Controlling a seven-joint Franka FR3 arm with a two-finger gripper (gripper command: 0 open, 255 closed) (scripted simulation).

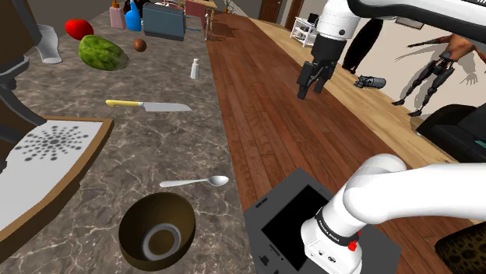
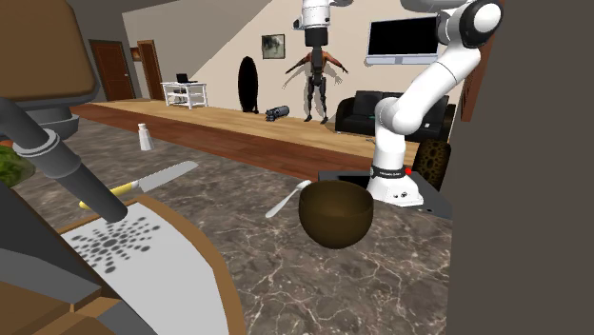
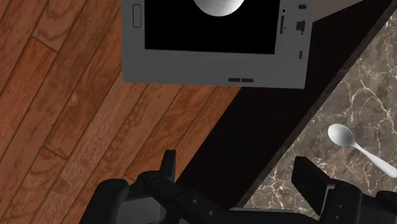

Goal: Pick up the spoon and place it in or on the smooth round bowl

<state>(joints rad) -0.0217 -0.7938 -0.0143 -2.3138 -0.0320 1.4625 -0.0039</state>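
A light metal spoon [image 1: 195, 183] lies flat on the dark marble counter [image 1: 179, 140], its bowl end toward the counter's edge. Just in front of it in the shoulder view stands a smooth round brown bowl [image 1: 156, 230], upright and holding nothing. From the second exterior view the spoon [image 2: 287, 200] lies close against the bowl [image 2: 335, 211]. My gripper [image 1: 310, 92] hangs high over the wooden floor, off the counter's edge and well away from both. It is open with nothing between its fingers. In the wrist view the gripper [image 3: 238, 181] has the spoon [image 3: 356, 147] beyond its right fingertip [image 3: 312, 175].
A yellow-handled knife [image 1: 148, 105] lies further along the counter, with a white shaker [image 1: 195, 69], a watermelon [image 1: 103, 53] and a brown ball [image 1: 139, 45] beyond. A coffee machine's wood-rimmed drip tray lies at the shoulder view's left. My grey stand [image 1: 311, 226] adjoins the counter.
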